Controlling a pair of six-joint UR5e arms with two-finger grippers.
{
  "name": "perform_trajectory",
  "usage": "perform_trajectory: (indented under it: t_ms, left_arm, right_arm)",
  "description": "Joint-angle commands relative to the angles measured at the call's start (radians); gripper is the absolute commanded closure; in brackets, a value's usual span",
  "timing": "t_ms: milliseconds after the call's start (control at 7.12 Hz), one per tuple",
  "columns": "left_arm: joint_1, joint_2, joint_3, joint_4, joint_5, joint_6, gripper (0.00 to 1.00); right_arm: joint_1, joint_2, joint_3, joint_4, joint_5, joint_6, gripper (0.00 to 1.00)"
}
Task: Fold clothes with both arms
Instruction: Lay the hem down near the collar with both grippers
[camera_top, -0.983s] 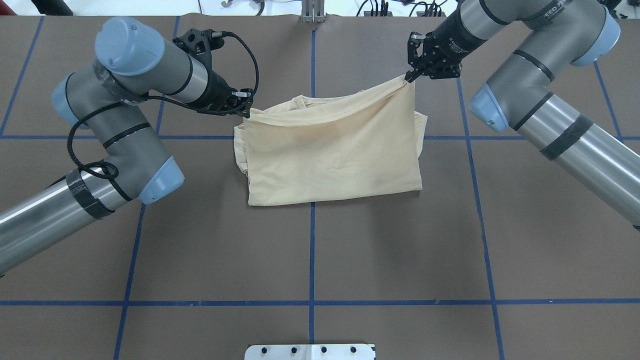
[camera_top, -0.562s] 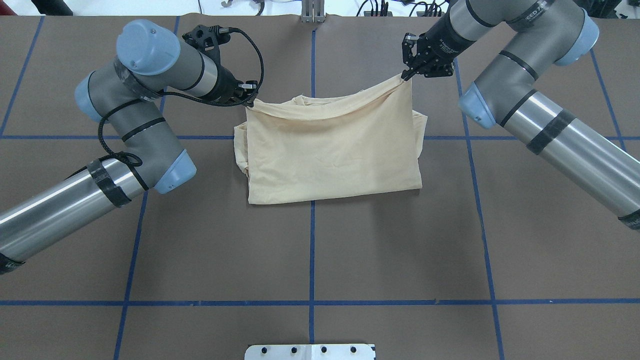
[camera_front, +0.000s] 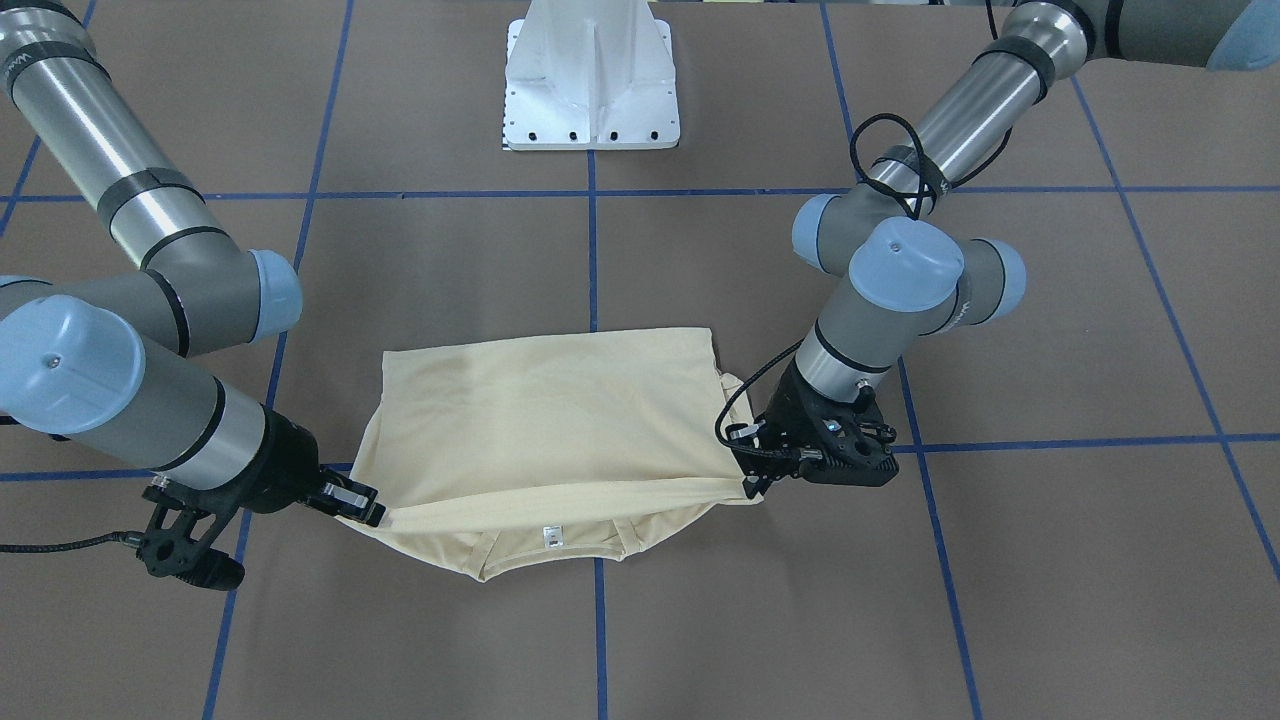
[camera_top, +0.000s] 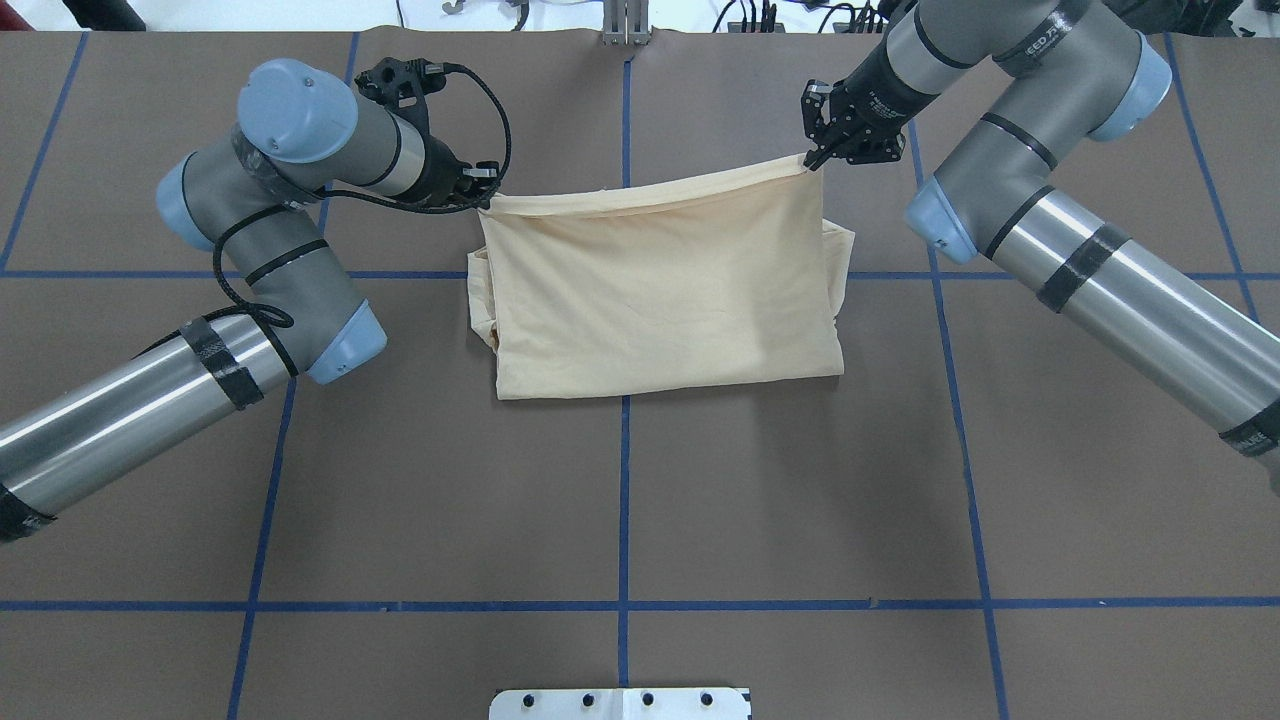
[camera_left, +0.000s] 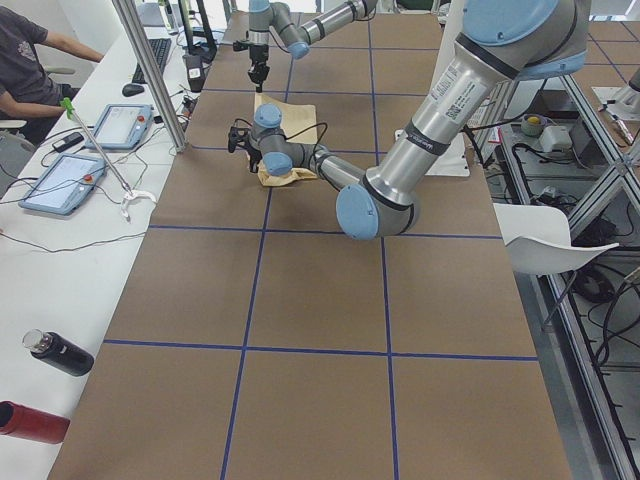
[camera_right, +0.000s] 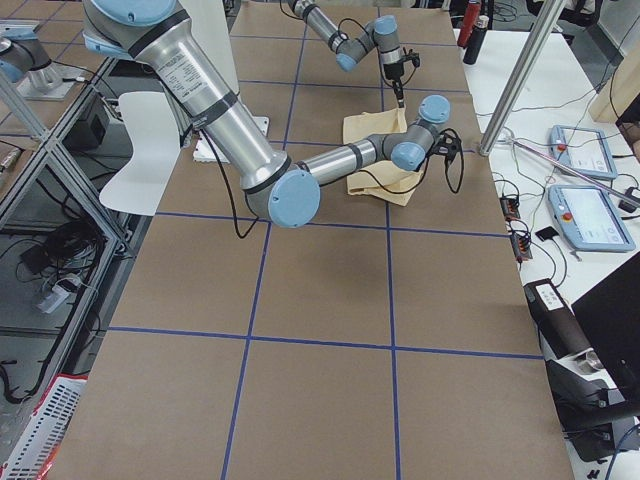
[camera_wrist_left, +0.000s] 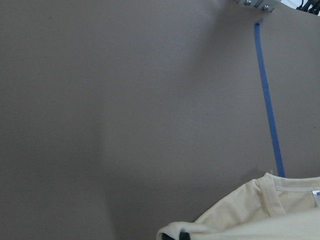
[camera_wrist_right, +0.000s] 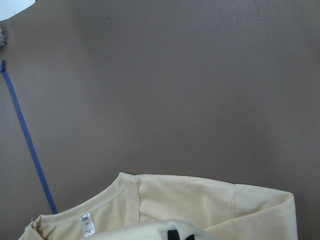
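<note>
front-facing: one t-shirt (camera_front: 540, 420) lies mid-table (camera_front: 450, 260), folded over itself, plain side up. left gripper (camera_front: 752, 484) is clenched on one corner of the top layer's far edge, right gripper (camera_front: 368, 510) clenched on the other corner. the edge hangs taut between them, off the table. this view looks under that edge: ribbed neck and one white neck label (camera_front: 549, 535). one white pedestal base (camera_front: 590, 90) at the robot's side.

overhead: neck hidden by the raised layer. lower layers stick out past both side edges. fold edge nearest the robot lies flat. brown table shows on every side of the t-shirt, widest to the left and right; blue tape lines (camera_top: 624, 500) grid it.

exterior left, exterior right: t-shirt small, between the grippers. only here: a side bench (camera_left: 60, 260) with two tablets (camera_left: 125, 125), one seated person (camera_left: 30, 60), one black bottle (camera_left: 58, 352), one red bottle (camera_left: 30, 420).

wrist views: each shows the neck below, cloth over a black fingertip (camera_wrist_left: 185, 235), bare table ahead.
</note>
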Motion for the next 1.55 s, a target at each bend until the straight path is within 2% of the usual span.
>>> perform_trajectory:
  t_ms: [0,1124,1264,1405]
  left_arm:
    - [0.001,0.001,0.009,0.001,0.0,0.0,1.0]
    - [0.009,-0.012,0.007,0.005,-0.003,-0.01,1.0]
    - [0.009,-0.004,0.007,0.002,-0.004,0.0,0.84]
    - [0.009,-0.001,0.004,0.002,0.0,0.002,0.02]
  right_arm:
    - [-0.002,-0.001,-0.015,0.0,-0.007,-0.001,1.0]
    - [-0.044,-0.012,-0.009,0.003,-0.013,-0.001,1.0]
    - [-0.044,-0.013,-0.009,0.003,-0.013,-0.001,0.96]
    - [-0.045,-0.012,-0.009,0.003,-0.013,-0.003,0.5]
